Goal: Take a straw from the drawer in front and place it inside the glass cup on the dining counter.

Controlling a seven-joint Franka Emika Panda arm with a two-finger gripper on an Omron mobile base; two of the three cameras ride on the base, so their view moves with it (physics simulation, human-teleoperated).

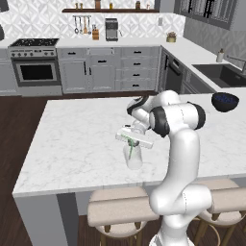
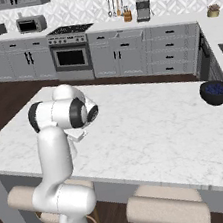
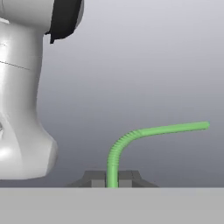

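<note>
Hand view shows the gripper (image 3: 112, 178) with its two dark tips pressed close together on the upper part of the straw (image 3: 131, 138), which rises between the fingers, curves at its ribbed bend and runs off sideways, well beyond the tips. So the fingers are nearly closed and pinching the straw.

From the left base view, the gripper (image 1: 130, 143) sits directly over the glass cup (image 1: 133, 156), which stands near the front edge of the dining counter (image 1: 72, 139). A green streak of the straw (image 1: 130, 147) reaches down from the fingers into the mouth of the cup. I cannot tell whether its lower end touches the bottom of the glass.

Several things could go wrong from here, as I judge it. The straw is thin and held only at one end, so a light pinch could let it swivel between the pads and swing out of line. Its bent section sticks out sideways past the fingers, and it could catch the rim if the hand shifts. If the fingers part while most of the straw is above the rim, it may tip out onto the counter. A hand pushing lower could knock the light cup, and the edge is close.

A dark blue bowl (image 2: 216, 92) sits well apart, no hazard.
</note>
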